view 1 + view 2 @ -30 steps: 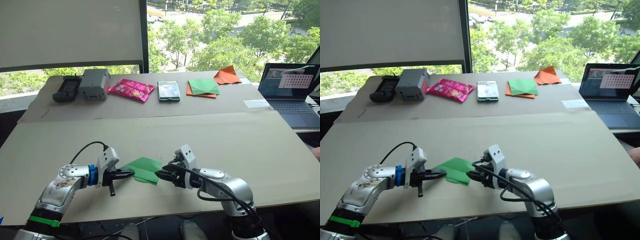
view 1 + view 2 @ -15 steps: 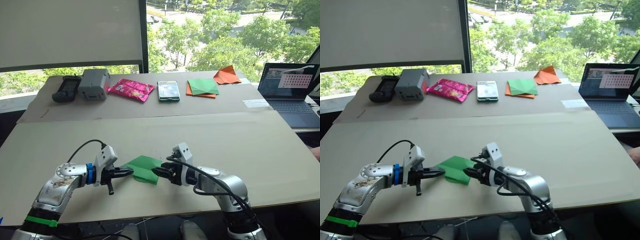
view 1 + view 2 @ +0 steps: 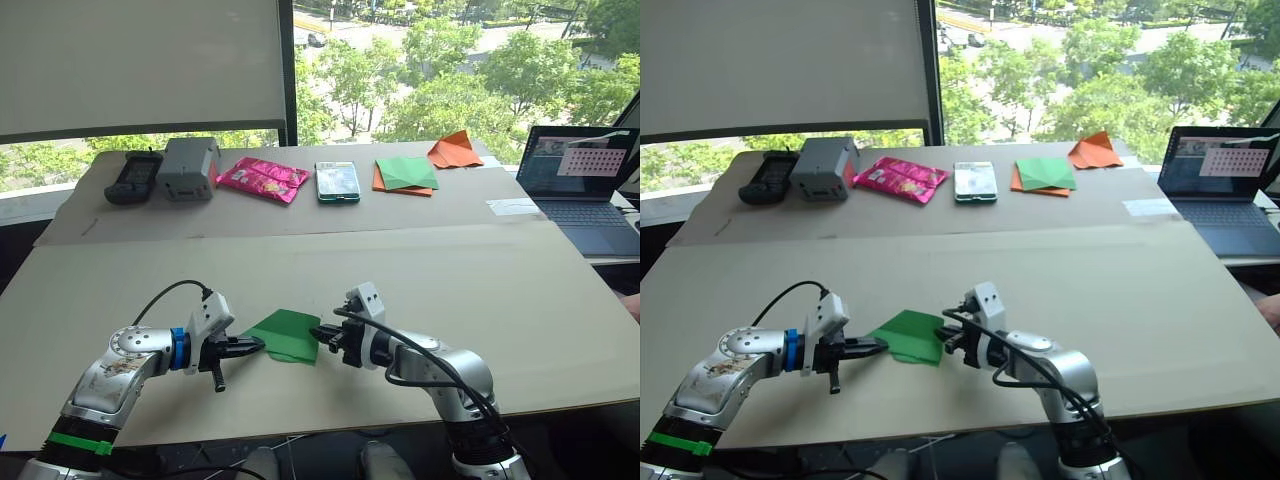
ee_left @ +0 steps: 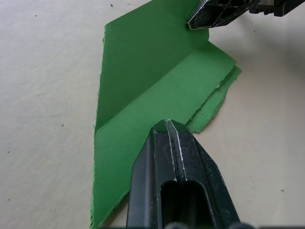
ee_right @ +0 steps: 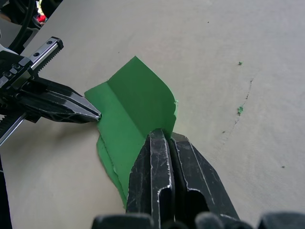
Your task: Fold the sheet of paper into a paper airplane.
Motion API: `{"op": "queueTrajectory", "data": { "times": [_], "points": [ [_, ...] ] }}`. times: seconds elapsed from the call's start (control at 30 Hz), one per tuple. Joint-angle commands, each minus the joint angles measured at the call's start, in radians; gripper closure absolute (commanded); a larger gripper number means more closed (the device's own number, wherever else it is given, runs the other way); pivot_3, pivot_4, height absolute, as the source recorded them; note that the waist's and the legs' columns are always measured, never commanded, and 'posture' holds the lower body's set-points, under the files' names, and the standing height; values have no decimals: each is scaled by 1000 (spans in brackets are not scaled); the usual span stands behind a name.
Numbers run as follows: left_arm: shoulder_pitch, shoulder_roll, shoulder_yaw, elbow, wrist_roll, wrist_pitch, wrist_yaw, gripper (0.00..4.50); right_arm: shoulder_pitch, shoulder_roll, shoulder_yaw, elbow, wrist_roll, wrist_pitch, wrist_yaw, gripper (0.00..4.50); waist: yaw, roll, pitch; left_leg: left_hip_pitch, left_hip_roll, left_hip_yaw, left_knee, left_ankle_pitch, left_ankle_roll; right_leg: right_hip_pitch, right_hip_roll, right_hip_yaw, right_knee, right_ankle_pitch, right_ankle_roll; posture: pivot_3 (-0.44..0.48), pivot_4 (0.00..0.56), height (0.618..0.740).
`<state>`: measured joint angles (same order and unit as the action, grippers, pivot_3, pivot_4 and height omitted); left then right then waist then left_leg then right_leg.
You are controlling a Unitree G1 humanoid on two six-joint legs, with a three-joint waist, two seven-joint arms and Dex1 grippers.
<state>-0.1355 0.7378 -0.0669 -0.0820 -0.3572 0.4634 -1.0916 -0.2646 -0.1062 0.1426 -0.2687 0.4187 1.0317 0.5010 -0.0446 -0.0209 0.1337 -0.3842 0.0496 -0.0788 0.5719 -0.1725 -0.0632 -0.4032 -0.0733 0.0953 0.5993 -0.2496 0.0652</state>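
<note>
The sheet of paper (image 3: pixel 285 336) is bright green and partly folded, with one flap (image 5: pixel 143 98) lifted along a diagonal crease. It lies on the beige table near the front edge, between my two grippers. My left gripper (image 3: pixel 258 345) is shut, and its tip (image 4: pixel 167 126) rests on the sheet's left end. My right gripper (image 3: pixel 319 334) comes in from the right and is shut on the edge of the raised flap (image 5: pixel 162 134). The two tips are about a hand's width apart. No finished paper airplane shape is in view.
Along the back of the table lie a black device (image 3: pixel 135 178), a grey box (image 3: pixel 188 167), a pink packet (image 3: pixel 264 179), a phone (image 3: pixel 338 181), a green sheet on orange paper (image 3: pixel 405 175) and a folded orange paper (image 3: pixel 454 151). An open laptop (image 3: pixel 580 180) stands at the right.
My right gripper's fingers, open before, have closed at the sheet's right edge. The left gripper and the sheet have barely moved.
</note>
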Motion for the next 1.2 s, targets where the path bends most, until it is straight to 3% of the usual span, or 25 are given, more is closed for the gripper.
{"op": "queueTrajectory", "data": {
  "times": [0.03, 0.27, 0.6, 0.93, 1.2],
  "points": [
    [5, 9, 2, -35, -5, 1, -6, 4500, 4, -33, 35, -41, -1, -98, 40, 4479, 0, 0, 0, 0, 0, 0, 0, 0, 0, 0, 0, 0, 0, 0, 0, 0, 150, 732],
    [9, 4, 20, -43, -27, 22, 0, 4500, 50, -237, 307, -39, -287, -591, 143, 4479, 0, 0, 0, 0, 0, 0, 0, -2, -2, 1, -1, 0, -3, 0, 0, 0, 150, 732],
    [16, 14, 105, -72, -137, 138, 6, 4500, -33, -341, 430, 100, -611, -1023, 142, 4479, -1, -1, 1, 1, 0, 0, 0, -2, -3, 0, -1, -1, -4, 0, 0, 0, 150, 732],
    [20, 97, 144, -45, -157, 144, -44, 4500, -84, -392, 495, 140, -814, -1179, 195, 4479, 2, -2, 1, 1, 0, 0, 0, -1, -1, 1, -1, 0, -4, 0, 0, 0, 150, 732],
    [-45, 51, 116, -70, -173, 163, -8, 4500, -75, -356, 485, 156, -848, -1164, 215, 4479, 2, -3, 1, 1, 0, 0, 0, 0, -1, 1, -1, 0, -4, 0, 0, 0, 150, 732]
  ]
}}
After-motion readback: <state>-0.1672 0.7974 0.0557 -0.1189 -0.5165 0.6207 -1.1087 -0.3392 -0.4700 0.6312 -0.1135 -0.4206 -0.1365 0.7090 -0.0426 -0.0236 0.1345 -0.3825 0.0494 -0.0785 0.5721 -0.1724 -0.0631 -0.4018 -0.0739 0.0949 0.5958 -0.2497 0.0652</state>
